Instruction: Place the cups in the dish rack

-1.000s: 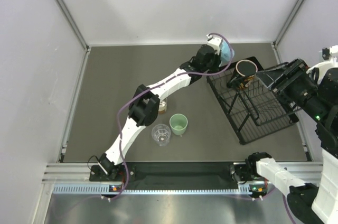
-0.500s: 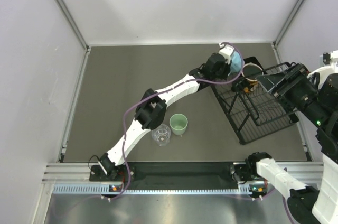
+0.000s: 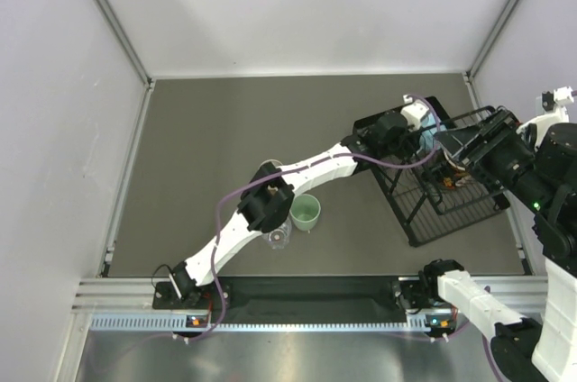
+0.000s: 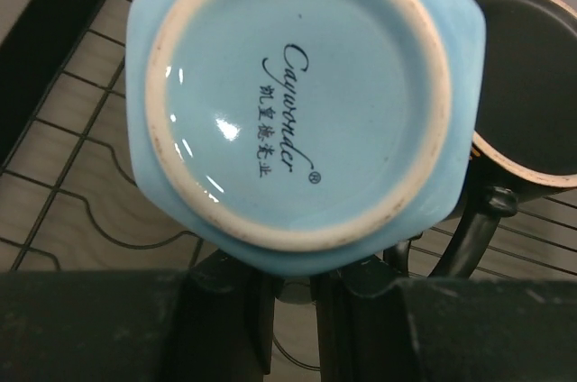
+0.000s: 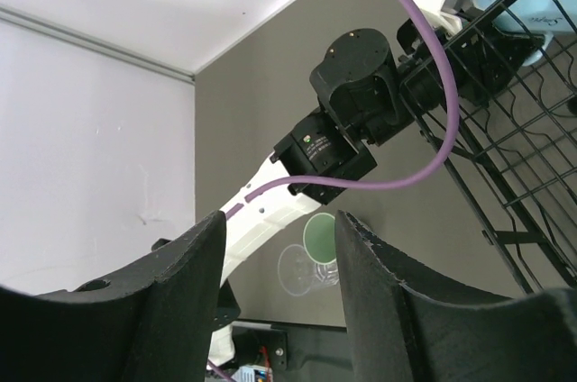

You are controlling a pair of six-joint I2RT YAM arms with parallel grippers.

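My left gripper (image 3: 431, 134) is shut on the light blue mug (image 4: 302, 103), whose base faces the left wrist camera; its fingers (image 4: 225, 310) clamp the mug's handle. It holds the mug over the black wire dish rack (image 3: 451, 215) at the right. Right beside it the dark mug (image 4: 532, 76) rests among the rack wires. My right gripper (image 5: 279, 247) hovers open by the rack's right side (image 3: 453, 148) with nothing between its fingers. The mint green tumbler (image 3: 305, 212) and clear ribbed cup (image 3: 275, 238) stand on the table. The amber glass (image 3: 267, 167) is mostly hidden under the left arm.
The left arm (image 3: 315, 166) stretches diagonally across the dark table (image 3: 198, 157), crossing above the cups there. White walls enclose the table on three sides. A metal rail (image 3: 297, 296) with the arm bases runs along the near edge.
The left arm has swung the light blue mug rightward, from the rack's far left corner to over the rack. The right gripper has stayed open and barely shifted.
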